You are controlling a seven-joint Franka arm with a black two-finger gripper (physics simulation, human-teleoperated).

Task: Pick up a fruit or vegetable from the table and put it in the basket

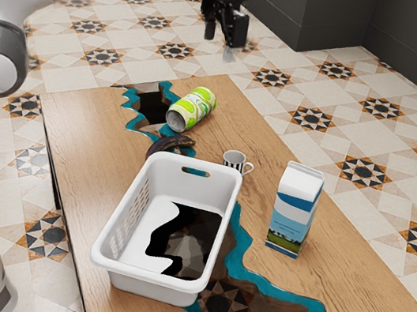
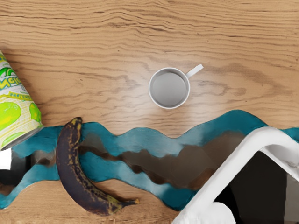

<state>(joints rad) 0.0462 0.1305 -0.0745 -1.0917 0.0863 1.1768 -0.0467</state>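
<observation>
High above the table's far part hangs my gripper (image 1: 224,35), its fingers apart and nothing between them. A dark, brown-speckled banana (image 1: 171,143) lies just behind the white basket (image 1: 113,274), partly hidden by its rim. In the wrist view the whole curved banana (image 2: 78,177) shows on the teal and dark inlay, apart from the basket (image 2: 228,173). No fruit or vegetable is seen inside the basket.
A green and white can (image 1: 194,109) lies on its side near the banana. A striped cup (image 1: 234,161) stands beside the basket, and a blue and white carton (image 1: 295,207) is upright farther along. The wooden table (image 1: 93,135) has a winding inlay.
</observation>
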